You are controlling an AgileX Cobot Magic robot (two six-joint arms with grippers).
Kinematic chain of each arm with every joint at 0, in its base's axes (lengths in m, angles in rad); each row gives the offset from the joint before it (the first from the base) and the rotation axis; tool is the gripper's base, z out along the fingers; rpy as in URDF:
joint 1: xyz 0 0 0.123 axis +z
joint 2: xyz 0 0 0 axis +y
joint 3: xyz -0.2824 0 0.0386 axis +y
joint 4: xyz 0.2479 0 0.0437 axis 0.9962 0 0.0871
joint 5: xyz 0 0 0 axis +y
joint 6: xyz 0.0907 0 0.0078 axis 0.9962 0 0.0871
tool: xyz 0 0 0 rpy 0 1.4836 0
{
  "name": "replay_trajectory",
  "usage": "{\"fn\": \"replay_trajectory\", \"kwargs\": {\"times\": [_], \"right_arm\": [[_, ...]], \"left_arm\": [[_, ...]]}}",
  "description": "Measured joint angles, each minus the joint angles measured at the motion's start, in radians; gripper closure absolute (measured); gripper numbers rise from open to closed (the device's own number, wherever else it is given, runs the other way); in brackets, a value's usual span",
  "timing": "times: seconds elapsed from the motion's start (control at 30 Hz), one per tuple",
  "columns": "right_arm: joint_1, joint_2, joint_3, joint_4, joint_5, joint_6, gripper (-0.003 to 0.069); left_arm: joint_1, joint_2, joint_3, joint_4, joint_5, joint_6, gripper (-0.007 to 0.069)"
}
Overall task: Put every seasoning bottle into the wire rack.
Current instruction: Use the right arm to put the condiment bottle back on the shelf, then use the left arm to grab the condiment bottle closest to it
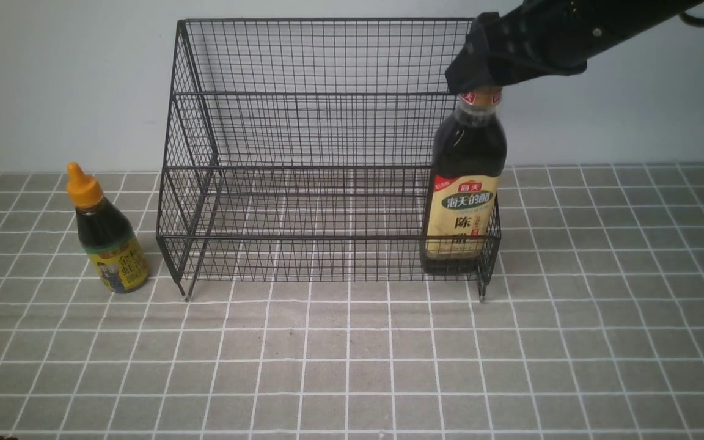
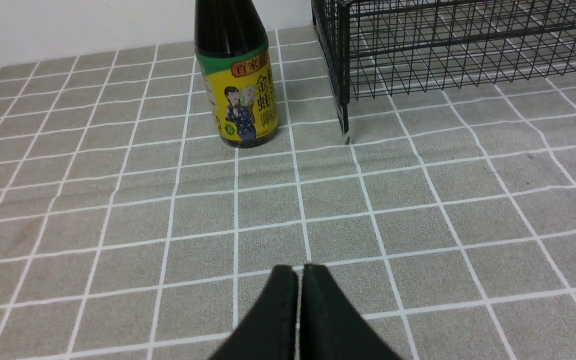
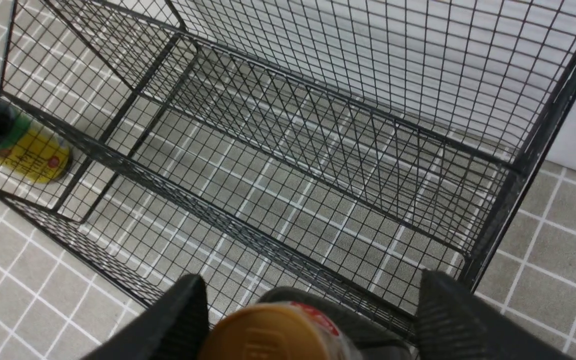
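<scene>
Underneath everything lies a grey tiled cover point(image 1: 352, 366) crossed by white grid lines, filling the lower 2 thirds of the front view, with a plain pale wall point(image 1: 52, 79) across the top.

At upper centre of that view stands the black wire rack point(image 1: 321, 95), with 2 stepped tiers, a tall mesh back, sloped sides and short legs resting on the cover.

From the upper right corner the right arm reaches in, and the right gripper point(image 1: 477, 79) sits over the top of the tall bottle point(image 1: 467, 177). In the right wrist view its fingers point(image 3: 173, 320) are spread to either side of the gold-brown cap point(image 3: 268, 332); the far finger is clearly apart from the cap, and whether the near one touches it cannot be told.

The tall bottle stands upright inside the rack's lower front tier at its right end, its base behind the front mesh. Its liquid is dark. The beige label carries a red patch reading "海天", a green band of white characters too small to read surely, and a large "陈" below.

At the left of the front view, just outside the rack's left side, the short bottle point(image 1: 107, 238) stands on the cover, slightly tilted, with an orange pointed nozzle point(image 1: 82, 183). Its yellow label shows "百家" on a red banner, a large "金" and a cartoon figure.

In the left wrist view the left gripper point(image 2: 299, 280) appears at bottom centre, tips pressed together, holding nothing, well apart from the short bottle.
</scene>
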Motion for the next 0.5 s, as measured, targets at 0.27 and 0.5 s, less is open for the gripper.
{"fn": "replay_trajectory", "kwargs": {"times": [0.27, 0.5], "right_arm": [[0.000, -0.077, -0.019, -0.001, -0.001, 0.009, 0.0155], [0.000, -0.250, -0.105, -0.028, 0.066, 0.011, 0.0226]], "left_arm": [[0.000, 0.000, 0.000, 0.000, 0.000, 0.000, 0.0631], [0.000, 0.000, 0.000, 0.000, 0.000, 0.000, 0.0631]]}}
